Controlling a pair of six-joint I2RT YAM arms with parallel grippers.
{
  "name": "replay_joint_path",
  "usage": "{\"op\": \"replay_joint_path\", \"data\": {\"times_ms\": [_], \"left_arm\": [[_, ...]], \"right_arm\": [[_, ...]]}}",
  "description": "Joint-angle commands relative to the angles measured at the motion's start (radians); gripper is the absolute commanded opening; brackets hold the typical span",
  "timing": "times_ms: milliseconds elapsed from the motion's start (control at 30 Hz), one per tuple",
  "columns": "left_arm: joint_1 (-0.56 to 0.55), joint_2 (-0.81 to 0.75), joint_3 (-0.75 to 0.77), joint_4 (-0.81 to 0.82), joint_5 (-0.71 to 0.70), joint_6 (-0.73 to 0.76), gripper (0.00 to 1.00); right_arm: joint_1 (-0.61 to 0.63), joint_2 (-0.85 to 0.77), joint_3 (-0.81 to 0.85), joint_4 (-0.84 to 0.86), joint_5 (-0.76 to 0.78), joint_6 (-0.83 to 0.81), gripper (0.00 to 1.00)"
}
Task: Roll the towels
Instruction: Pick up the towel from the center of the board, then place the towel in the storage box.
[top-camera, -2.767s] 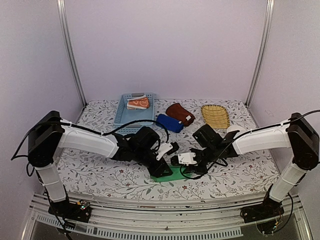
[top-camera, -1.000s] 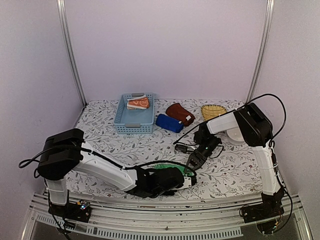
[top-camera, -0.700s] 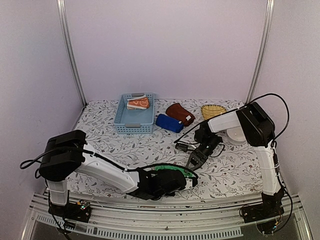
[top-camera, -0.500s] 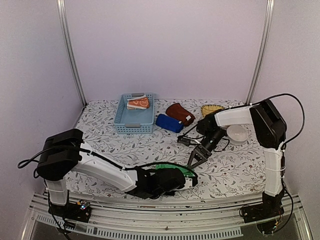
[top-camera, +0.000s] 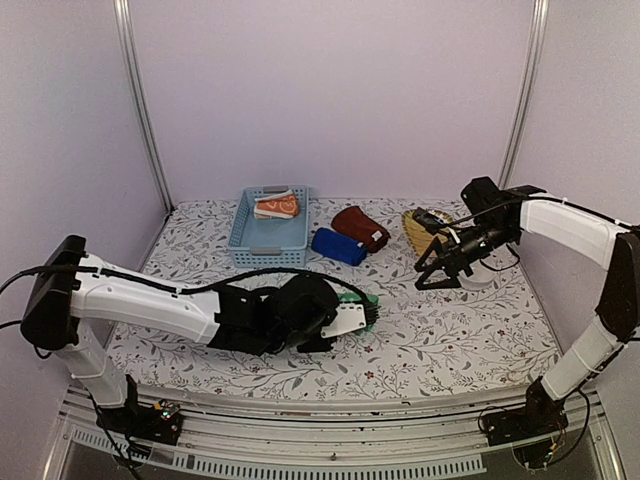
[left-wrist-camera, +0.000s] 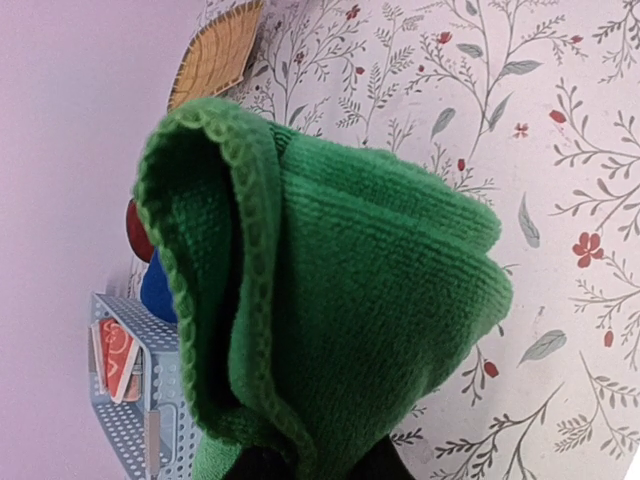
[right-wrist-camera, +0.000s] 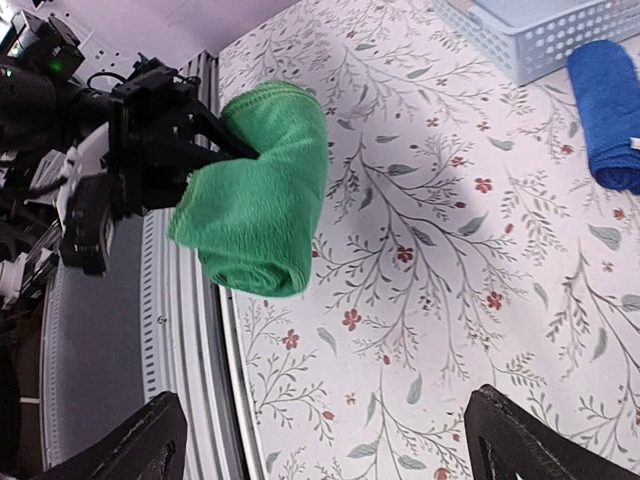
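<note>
Four towels are present: green towel (right-wrist-camera: 265, 200) clamped in left gripper (right-wrist-camera: 215, 140) at centre, blue towel (top-camera: 339, 246) and maroon towel (top-camera: 360, 228) at 12 o'clock, orange towel (top-camera: 276, 206) at 11; right gripper (top-camera: 437, 280) fingers apart.

Towels: four were counted: green towel (right-wrist-camera: 262, 190), blue towel (top-camera: 338, 246), maroon towel (top-camera: 360, 227), orange towel (top-camera: 277, 206).
Plastic basket (top-camera: 268, 235): one was counted.
Wicker tray (top-camera: 416, 229): one was counted.

Likely a lab: aluminium frame (top-camera: 140, 110), plain walls (top-camera: 330, 90).
</note>
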Motion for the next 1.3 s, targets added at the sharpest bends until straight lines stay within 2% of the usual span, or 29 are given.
{"op": "replay_joint_path", "data": {"times_ms": [0,167,467,633,933,1267], "left_arm": [[0.062,-0.059,0.022,-0.065,0.01,0.012,0.06],[0.139,-0.101,0.048,-0.077,0.012,0.049,0.05],[0.325,-0.139,0.055,-0.001,0.015,0.154,0.04],[0.481,-0.139,0.072,0.075,0.174,0.213,0.04],[0.701,-0.003,0.187,0.05,0.388,0.335,0.03],[0.822,0.173,0.309,0.088,0.464,0.397,0.02]], "right_arm": [[-0.069,-0.15,-0.172,0.216,0.022,0.059,0.99],[-0.089,-0.272,-0.307,0.361,0.066,0.101,0.99],[-0.092,-0.267,-0.336,0.392,0.12,0.127,0.99],[-0.092,-0.294,-0.365,0.414,0.104,0.122,0.99],[-0.096,-0.288,-0.381,0.424,0.125,0.108,0.99],[-0.098,-0.256,-0.39,0.449,0.148,0.115,0.99]]}}
